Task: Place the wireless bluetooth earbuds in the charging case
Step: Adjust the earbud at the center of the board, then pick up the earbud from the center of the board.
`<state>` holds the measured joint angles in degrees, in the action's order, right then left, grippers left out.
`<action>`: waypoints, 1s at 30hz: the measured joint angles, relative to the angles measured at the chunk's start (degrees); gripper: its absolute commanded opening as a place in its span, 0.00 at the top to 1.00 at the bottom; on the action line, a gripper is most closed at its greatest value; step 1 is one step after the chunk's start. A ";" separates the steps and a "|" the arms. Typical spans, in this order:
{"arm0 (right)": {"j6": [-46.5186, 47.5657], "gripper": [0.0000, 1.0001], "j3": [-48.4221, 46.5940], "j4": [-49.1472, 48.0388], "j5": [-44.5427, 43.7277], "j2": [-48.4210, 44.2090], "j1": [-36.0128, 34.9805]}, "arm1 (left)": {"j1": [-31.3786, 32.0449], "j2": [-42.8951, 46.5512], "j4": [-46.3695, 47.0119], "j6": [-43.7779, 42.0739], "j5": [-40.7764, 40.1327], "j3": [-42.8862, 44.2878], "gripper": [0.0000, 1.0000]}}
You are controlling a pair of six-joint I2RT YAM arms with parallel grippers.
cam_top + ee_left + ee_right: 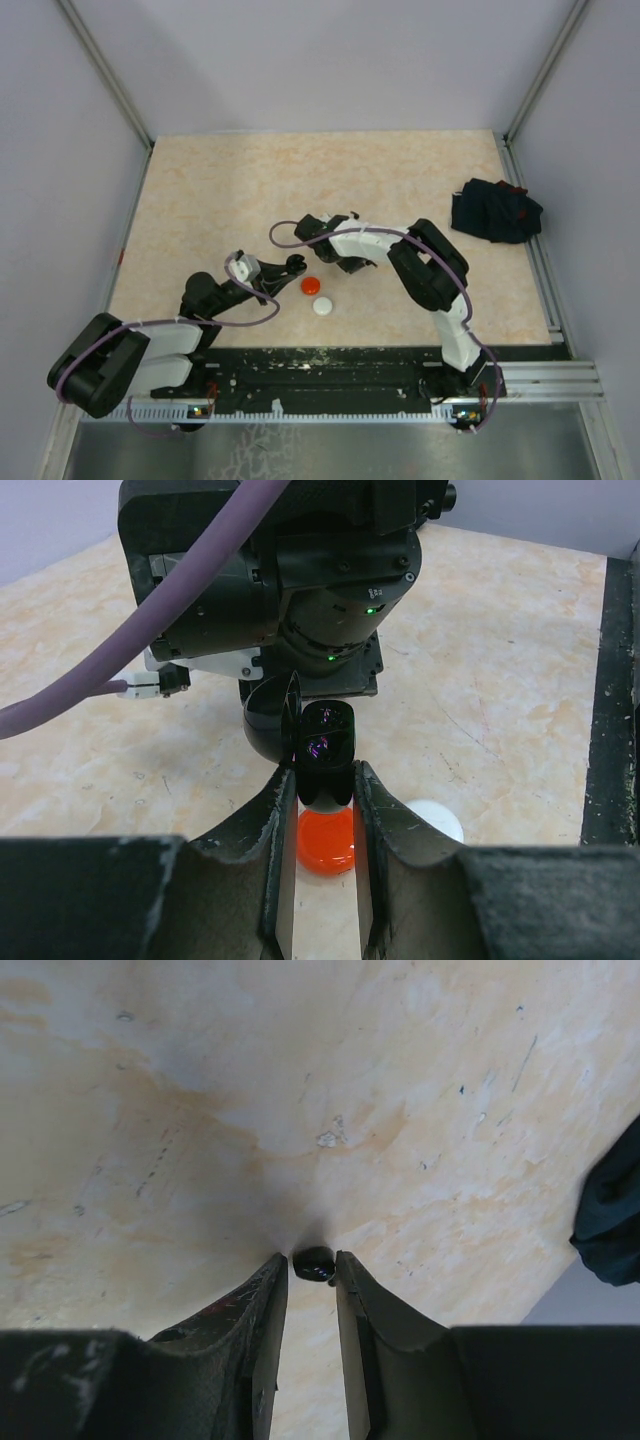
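Small glossy black earbud [314, 1263] is the only bud that shows, and it is not yet in the case. The task therefore looks early. I judge this to be the insertion of one bud, and no other bud, black, red-orange or white, can be made out. Whether any already sits inside the case is hidden.

The black earbud lies right between the tips of the right gripper [311, 1275], whose fingers stand a narrow slot apart. It seems to touch one finger, with a sliver of gap at the other; I cannot tell whether they pinch it or merely flank it. Beyond those tips the pale marbled table top [200, 1110] shows, with a dark cloth-like thing and a strip of grey at the right edge.

The left gripper [322, 780] is clamped on the glossy black round charging case [325, 745], one finger on each flank, with the case standing out just past the fingertips. A domed black shell [268, 720] touching the case looks like its lid swung open, though that is a guess. The right arm's wrist hangs just above and behind the case, so bud and case seem near. No view shows both together.

Past the left fingertips, below the case, a flat round red-orange disc [325, 842] lies on the table, with a flat round white disc [437, 820] near it.
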<state>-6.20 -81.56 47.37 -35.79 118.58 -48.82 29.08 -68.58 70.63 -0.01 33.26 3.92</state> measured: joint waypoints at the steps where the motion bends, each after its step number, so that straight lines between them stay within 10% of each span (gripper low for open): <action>1: -0.04 0.70 0.00 -0.07 0.61 -0.17 -0.15 | 0.00 0.02 0.00 0.00 -0.02 0.00 1.00; 30: -5.18 0.68 12.76 -9.60 19.50 -14.01 4.74 | 0.00 -0.42 0.02 0.02 0.02 0.00 1.00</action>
<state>-11.38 -68.79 37.78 -16.29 104.57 -44.07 29.08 -68.99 70.65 0.01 33.28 3.92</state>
